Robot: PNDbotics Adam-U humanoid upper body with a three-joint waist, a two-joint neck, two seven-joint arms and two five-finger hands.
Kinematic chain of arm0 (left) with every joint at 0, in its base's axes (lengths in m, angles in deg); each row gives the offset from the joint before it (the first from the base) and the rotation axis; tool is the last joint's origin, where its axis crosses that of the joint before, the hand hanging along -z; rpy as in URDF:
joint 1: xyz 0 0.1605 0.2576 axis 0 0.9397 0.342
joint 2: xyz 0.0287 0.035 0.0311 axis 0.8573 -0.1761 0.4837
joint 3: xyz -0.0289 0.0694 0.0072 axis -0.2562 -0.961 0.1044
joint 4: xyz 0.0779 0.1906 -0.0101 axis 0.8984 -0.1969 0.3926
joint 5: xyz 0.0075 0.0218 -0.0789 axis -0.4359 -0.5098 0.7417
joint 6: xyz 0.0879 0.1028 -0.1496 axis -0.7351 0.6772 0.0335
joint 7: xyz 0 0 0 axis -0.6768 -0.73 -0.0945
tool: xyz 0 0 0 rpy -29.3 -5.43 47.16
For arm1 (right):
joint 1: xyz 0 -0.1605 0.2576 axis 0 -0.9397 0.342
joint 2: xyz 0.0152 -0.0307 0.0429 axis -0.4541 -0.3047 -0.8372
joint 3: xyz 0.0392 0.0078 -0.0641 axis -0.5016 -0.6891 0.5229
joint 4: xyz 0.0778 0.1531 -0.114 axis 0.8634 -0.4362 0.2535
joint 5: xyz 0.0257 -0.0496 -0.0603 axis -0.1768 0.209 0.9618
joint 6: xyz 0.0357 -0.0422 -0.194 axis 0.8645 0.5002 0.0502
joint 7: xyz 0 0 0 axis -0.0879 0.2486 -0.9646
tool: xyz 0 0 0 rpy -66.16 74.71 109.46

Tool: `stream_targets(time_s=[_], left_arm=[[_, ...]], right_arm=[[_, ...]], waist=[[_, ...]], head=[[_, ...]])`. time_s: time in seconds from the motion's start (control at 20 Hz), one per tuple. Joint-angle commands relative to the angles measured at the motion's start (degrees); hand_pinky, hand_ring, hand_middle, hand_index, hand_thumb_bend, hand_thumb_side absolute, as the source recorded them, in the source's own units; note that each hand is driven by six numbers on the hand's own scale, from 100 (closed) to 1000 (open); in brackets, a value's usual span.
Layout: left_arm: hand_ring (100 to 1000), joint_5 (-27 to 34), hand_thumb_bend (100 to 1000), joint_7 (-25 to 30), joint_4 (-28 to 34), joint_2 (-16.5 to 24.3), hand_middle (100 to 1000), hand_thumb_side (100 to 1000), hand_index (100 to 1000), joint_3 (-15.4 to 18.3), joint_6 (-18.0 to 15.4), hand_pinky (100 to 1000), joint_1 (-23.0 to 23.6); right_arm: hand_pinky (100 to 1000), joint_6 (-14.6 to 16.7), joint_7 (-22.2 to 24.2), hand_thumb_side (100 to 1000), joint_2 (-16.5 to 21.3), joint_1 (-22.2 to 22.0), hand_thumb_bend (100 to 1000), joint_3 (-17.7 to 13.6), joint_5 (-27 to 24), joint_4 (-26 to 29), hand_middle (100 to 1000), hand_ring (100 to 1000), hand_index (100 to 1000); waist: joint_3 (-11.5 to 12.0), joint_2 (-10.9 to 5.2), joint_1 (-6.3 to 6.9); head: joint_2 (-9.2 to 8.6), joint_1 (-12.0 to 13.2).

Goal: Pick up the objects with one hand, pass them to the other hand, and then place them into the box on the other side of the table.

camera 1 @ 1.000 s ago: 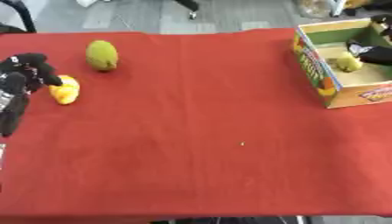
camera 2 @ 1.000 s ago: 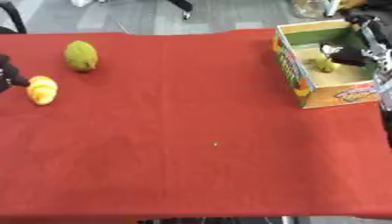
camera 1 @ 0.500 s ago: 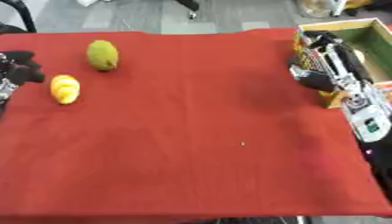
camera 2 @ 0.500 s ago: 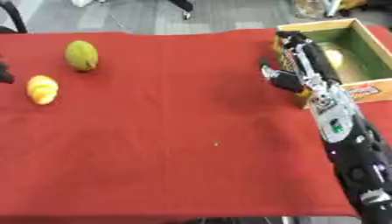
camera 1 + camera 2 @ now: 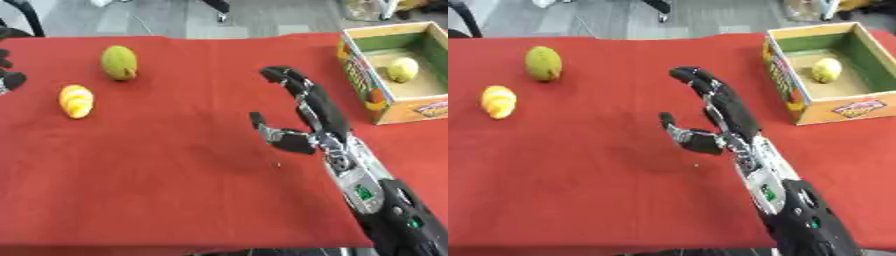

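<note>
Swinging out from the box at the table's right edge, where it hovered half a second ago, the right hand now hangs over the middle of the red cloth, fingers spread and lightly curved, thumb apart, holding nothing. Nearest the camera is its black-and-silver forearm, which enters from the lower right corner. Beyond and to the left, well apart from that hand, lie the two things yet to be moved: a yellow-orange piece, its long axis running near to far, and farther back a green fruit, lying on its side. The left hand shows only as a dark sliver at the left edge; whether it is open cannot be told. It lies far nearer both pieces, just beside the yellow one, so the pickup likely falls to it, with the right hand placed to receive. At far right, a pale yellow-green fruit already lies in the box.
</note>
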Motion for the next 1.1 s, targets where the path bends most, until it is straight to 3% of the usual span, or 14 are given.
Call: stream_targets(time_s=[0.05,0.25,0.5,0.8,1.1], left_arm=[[624,-2.95,788,1.93,-3.94,5.42,635,517,781,-3.35,0.13,704,-2.97],[618,-6.75,808,4.49,-10.11,5.75,632,497,774,-7.78,-0.24,703,-7.24],[594,-11.41,802,4.85,-17.37,4.04,611,447,751,-11.94,-1.40,696,-12.80],[587,-16.94,679,0.24,-23.34,0.54,599,337,735,-15.40,-1.07,693,-18.24],[583,-22.36,561,-4.81,-27.80,-3.22,595,246,727,-17.52,0.81,694,-21.46]], right_arm=[[760,2.95,2.37,468,2.00,1.01,315,1.72,-1.79,5.84,823,764,910],[766,6.41,6.16,485,3.91,0.42,362,1.40,-3.63,11.94,830,770,918],[767,6.34,10.82,488,4.52,0.11,357,0.97,-6.35,15.48,826,769,918],[765,5.28,16.35,484,4.46,0.13,346,-0.08,-10.19,17.90,820,763,916],[765,4.43,19.94,484,4.40,0.22,333,-0.93,-13.05,19.66,816,759,915]], waist=[[-0.08,-0.70,0.74],[-0.24,-0.82,0.76],[-0.45,-0.84,0.80],[-0.73,-0.74,0.58],[-1.21,-0.57,0.12]], head=[[-0.12,0.46],[-0.12,0.58],[-0.12,0.71],[-0.12,1.32],[-0.12,3.48]])
